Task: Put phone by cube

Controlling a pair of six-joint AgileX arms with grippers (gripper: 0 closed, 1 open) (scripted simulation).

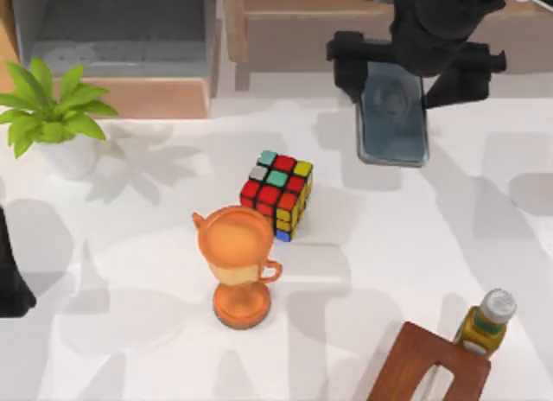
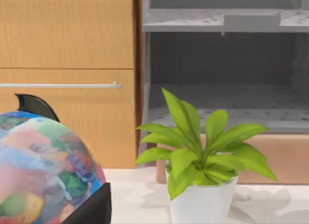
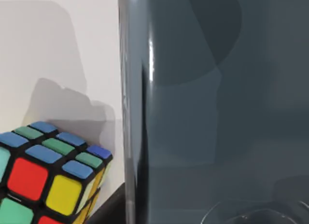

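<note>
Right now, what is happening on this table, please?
The right gripper is over the phone at the far right part of the white table, apparently holding it by its far end. The cube sits near the middle, with the phone apart from it, up and to the right. An orange trophy cup stands just in front of the cube. The left arm is parked at the left edge. The phone is not yet beside the cube.

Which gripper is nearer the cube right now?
Right. The right gripper holds the phone just up and right of the cube; the left arm sits parked at the table's far left edge.
</note>
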